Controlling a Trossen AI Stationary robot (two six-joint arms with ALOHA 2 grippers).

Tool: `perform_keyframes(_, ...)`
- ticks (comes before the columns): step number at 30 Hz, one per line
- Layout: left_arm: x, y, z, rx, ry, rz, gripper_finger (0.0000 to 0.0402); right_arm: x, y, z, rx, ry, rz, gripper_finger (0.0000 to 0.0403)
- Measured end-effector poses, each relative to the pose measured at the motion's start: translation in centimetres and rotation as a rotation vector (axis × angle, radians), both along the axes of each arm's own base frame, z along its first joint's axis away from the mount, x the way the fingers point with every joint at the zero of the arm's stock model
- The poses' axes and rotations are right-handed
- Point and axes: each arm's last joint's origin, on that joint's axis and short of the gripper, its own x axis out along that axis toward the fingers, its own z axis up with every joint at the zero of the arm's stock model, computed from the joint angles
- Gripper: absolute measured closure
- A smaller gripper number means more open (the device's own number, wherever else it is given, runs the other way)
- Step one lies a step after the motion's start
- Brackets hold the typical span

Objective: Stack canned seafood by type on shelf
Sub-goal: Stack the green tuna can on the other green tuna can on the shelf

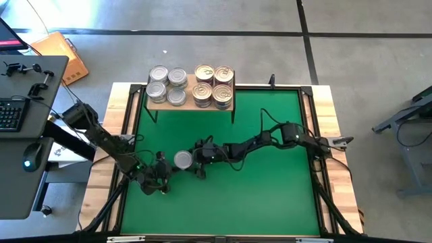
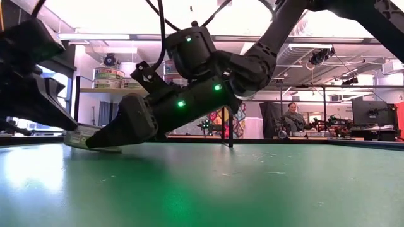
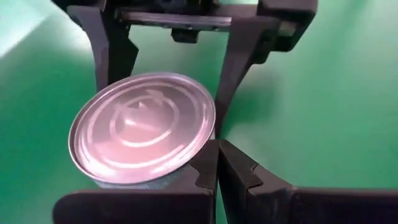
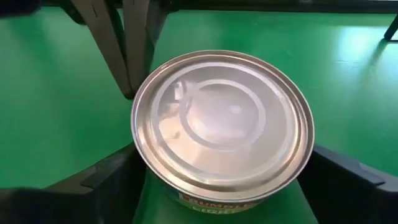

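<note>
A silver-lidded can point(image 1: 183, 159) sits tilted on the green mat point(image 1: 270, 196), left of centre, between my two grippers. My right gripper point(image 1: 192, 160) reaches in from the table's right and is closing on it; the can fills the right wrist view point(image 4: 221, 124). My left gripper point(image 1: 170, 169) is shut, its tips at the can's left near side point(image 3: 217, 163). The light-wood shelf point(image 1: 191, 104) stands at the far edge. It carries silver-lidded cans point(image 1: 167, 84) on its left and gold-lidded cans point(image 1: 214, 84) on its right. My right gripper has the can's side wall between its two fingers point(image 4: 109, 180), one on each side, coming nearly level from the table's right. The can is tilted, with its lower edge point(image 2: 113, 149) at the mat. My left gripper's shut fingertips point(image 3: 202, 168) stand against the can's rim point(image 3: 198, 146) from the left near side.
The mat is framed by a pale wood border point(image 1: 128, 135). A desk with a keyboard point(image 1: 10, 115) stands left of the table. In the low view a person point(image 2: 292, 116) sits far back in the room. Open mat lies to the right and near side.
</note>
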Motion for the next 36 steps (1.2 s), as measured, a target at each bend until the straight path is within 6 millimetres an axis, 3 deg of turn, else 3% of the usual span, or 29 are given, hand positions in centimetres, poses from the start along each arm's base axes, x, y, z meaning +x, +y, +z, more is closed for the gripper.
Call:
perform_keyframes(6, -0.1, -2.1, 1.6, -0.024, 0.07, -0.056, 0.0402, -0.3, 1.8, -0.2, -0.04, 0.026, -0.042, 0.006)
perform_keyframes(11, -1.3, -3.4, 3.0, -0.027, 0.196, -0.03, 0.0402, -0.6, 2.8, 0.3, -0.057, 0.049, -0.086, 0.0062)
perform_keyframes(16, -3.4, -3.4, 3.3, 0.006, 0.238, 0.057, 0.0402, -1.0, 3.4, 2.0, -0.093, 0.059, -0.122, 0.0062)
perform_keyframes(22, -4.5, -3.5, 3.4, 0.024, 0.158, 0.105, 0.0402, -1.3, 3.4, 4.8, -0.111, 0.037, -0.138, 0.0063)
perform_keyframes(25, -4.6, -3.6, 3.5, 0.035, 0.127, 0.102, 0.0402, -1.2, 3.3, 7.0, -0.112, 0.008, -0.159, 0.0063)
perform_keyframes(30, -4.5, -3.5, 3.6, 0.056, 0.086, 0.106, 0.0401, 0.8, 2.0, 12.9, -0.155, 0.008, -0.178, 0.0063)
perform_keyframes(36, -4.4, -3.5, 3.7, 0.077, 0.047, 0.106, 0.0401, 2.3, -2.8, 19.0, -0.245, 0.088, -0.278, 0.0063)
